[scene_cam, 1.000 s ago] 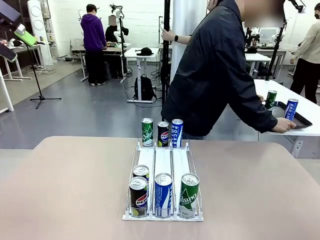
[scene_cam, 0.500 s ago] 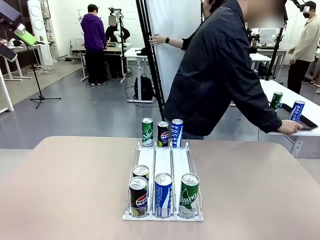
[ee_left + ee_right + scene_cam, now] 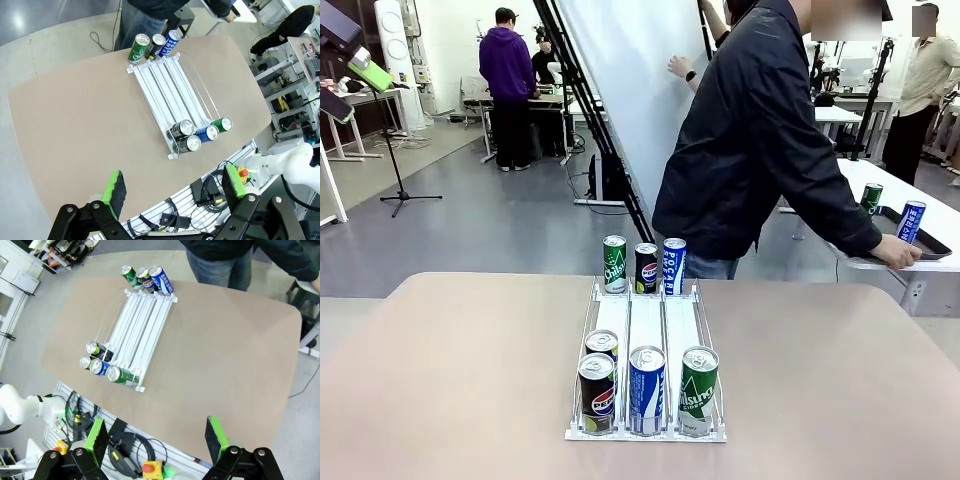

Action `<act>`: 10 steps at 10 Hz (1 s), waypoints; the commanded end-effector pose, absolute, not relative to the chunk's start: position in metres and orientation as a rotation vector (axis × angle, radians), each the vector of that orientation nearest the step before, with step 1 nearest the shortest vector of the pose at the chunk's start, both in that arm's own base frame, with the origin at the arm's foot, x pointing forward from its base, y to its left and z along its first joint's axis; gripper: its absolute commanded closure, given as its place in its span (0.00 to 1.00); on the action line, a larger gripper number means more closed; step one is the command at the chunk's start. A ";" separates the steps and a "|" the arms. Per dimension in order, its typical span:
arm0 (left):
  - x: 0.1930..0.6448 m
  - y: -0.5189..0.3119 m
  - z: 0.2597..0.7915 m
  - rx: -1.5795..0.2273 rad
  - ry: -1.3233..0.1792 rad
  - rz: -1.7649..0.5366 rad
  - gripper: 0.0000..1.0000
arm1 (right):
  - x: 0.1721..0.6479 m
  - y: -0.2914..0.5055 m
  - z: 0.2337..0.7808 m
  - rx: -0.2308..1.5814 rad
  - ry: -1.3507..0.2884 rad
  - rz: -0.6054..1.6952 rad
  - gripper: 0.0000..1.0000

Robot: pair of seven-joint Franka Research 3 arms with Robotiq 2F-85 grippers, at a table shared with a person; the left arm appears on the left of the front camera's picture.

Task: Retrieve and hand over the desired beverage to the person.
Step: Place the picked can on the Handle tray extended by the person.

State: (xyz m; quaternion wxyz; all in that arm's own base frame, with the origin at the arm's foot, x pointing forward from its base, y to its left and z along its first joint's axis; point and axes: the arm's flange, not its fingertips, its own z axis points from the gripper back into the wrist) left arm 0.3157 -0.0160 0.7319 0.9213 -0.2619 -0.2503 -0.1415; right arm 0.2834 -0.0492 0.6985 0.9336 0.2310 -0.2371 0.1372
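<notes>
Waited high over the desk [image 3: 470,380] with left fingers [image 3: 116,186] and right fingers [image 3: 215,436] released, no can picked, pending a request from the person [image 3: 760,150] turned aside.

The place was a robotics laboratory in a large open hall. The floor [image 3: 500,225] was grey and shiny, and several white work tables [image 3: 605,108] stood in the background with equipment on them. Black tripods and light stands [image 3: 398,170] were placed around the room, and a big white panel [image 3: 630,90] on a black frame leaned behind the beige table [image 3: 450,380]. Cables and a red emergency button [image 3: 243,173] were seen under the table edge
</notes>
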 end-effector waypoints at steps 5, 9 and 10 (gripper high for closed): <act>0.315 -0.016 0.733 -0.539 -0.515 -0.290 0.00 | 0.283 -0.049 0.698 0.495 -0.487 0.295 0.00; 0.315 -0.016 0.733 -0.539 -0.515 -0.290 0.00 | 0.283 -0.049 0.698 0.495 -0.487 0.295 0.00; 0.315 -0.016 0.733 -0.539 -0.515 -0.290 0.00 | 0.283 -0.049 0.698 0.495 -0.487 0.295 0.00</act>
